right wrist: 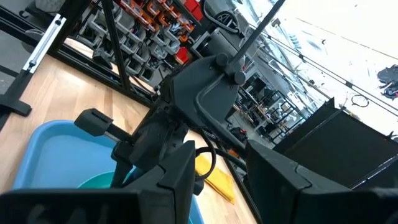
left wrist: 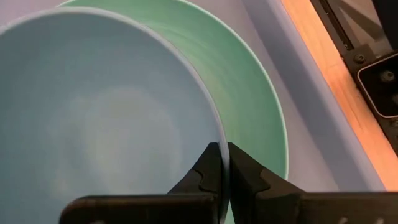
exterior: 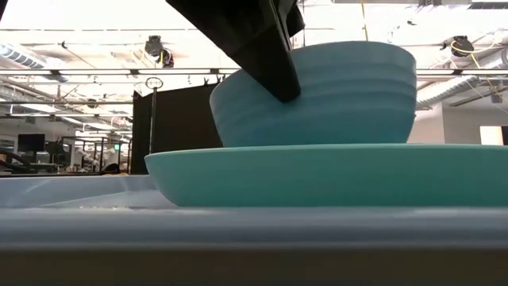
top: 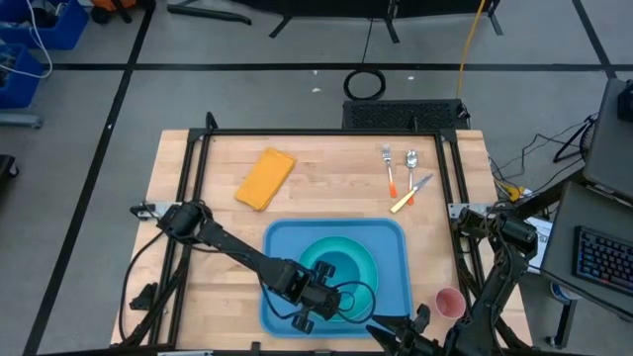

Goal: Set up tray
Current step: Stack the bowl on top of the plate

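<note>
The large flat blue plastic tray with its raised rim lies at the near middle of the wooden table, and a round teal plate sits inside it — the base layer of the setting. The left gripper is closed on the thin rim of a small pale blue bowl, one finger inside the wall and one outside, which gives a firm pinch for carrying it level. In the low view the bowl sits over the plate's centre, upright; whether it already rests on the plate cannot be told. The yellow folded cloth and the cutlery lie on the far side of the table, apparently not yet placed. The right gripper waits at the near right edge, its fingers apart and empty, near a small pink cup.
</note>
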Robot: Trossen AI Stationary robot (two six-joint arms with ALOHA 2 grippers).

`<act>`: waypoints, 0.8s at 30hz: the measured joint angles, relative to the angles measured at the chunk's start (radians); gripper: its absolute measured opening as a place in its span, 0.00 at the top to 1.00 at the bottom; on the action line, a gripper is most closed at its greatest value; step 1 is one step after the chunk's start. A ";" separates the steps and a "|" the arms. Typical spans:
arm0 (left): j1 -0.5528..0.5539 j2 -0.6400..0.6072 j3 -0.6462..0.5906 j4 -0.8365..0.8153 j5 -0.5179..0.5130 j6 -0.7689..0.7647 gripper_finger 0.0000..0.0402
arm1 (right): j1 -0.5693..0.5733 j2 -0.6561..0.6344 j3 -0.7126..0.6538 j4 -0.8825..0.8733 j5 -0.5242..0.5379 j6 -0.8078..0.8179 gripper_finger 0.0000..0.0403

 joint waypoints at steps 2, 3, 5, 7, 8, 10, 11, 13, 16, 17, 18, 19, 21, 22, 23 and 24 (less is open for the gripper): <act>-0.001 0.000 0.000 0.001 -0.006 0.000 0.95 | 0.000 0.000 0.000 0.000 0.000 0.003 0.68; -0.002 0.000 -0.001 0.000 -0.009 0.000 0.93 | 0.000 0.000 0.000 0.000 0.000 0.003 0.68; -0.002 0.001 -0.002 -0.001 -0.010 -0.003 0.92 | 0.000 0.000 0.000 -0.001 0.000 0.003 0.68; -0.002 0.002 -0.002 -0.001 -0.011 -0.005 0.92 | 0.000 0.000 0.000 -0.001 0.000 0.004 0.68; -0.002 0.002 -0.002 0.001 -0.013 -0.004 0.93 | 0.000 0.000 0.000 -0.001 0.000 0.004 0.68; -0.002 0.002 -0.002 0.007 -0.023 -0.002 0.95 | 0.000 0.000 0.000 -0.001 0.000 0.004 0.68; -0.004 0.002 -0.002 0.010 -0.026 -0.001 0.96 | 0.000 0.000 0.000 -0.001 0.000 0.004 0.68; -0.006 0.002 -0.002 0.018 -0.026 0.000 0.97 | 0.000 0.000 0.000 -0.001 0.000 0.004 0.68; -0.008 0.002 -0.002 0.021 -0.021 -0.005 0.96 | 0.000 0.000 0.000 -0.001 -0.001 0.004 0.68; -0.008 0.002 -0.002 0.024 -0.018 -0.012 0.95 | 0.000 0.000 0.000 -0.001 0.000 0.004 0.68; -0.008 0.002 -0.002 0.026 -0.016 -0.016 0.92 | 0.000 0.000 0.000 -0.001 -0.001 0.004 0.68; -0.008 0.002 -0.002 0.026 -0.015 -0.017 0.90 | 0.000 0.000 0.000 -0.001 -0.001 0.004 0.68; -0.008 0.002 -0.002 0.028 -0.014 -0.019 0.86 | 0.000 0.000 0.000 -0.001 -0.001 0.004 0.68; -0.008 0.002 -0.002 0.036 -0.014 -0.019 0.84 | 0.000 0.000 0.000 -0.001 -0.001 0.004 0.68; -0.008 0.002 -0.002 0.044 -0.014 -0.019 0.82 | 0.000 0.000 -0.001 0.000 -0.001 0.004 0.68; -0.008 0.002 -0.002 0.049 -0.014 -0.020 0.80 | 0.000 0.000 -0.004 0.003 -0.001 0.004 0.68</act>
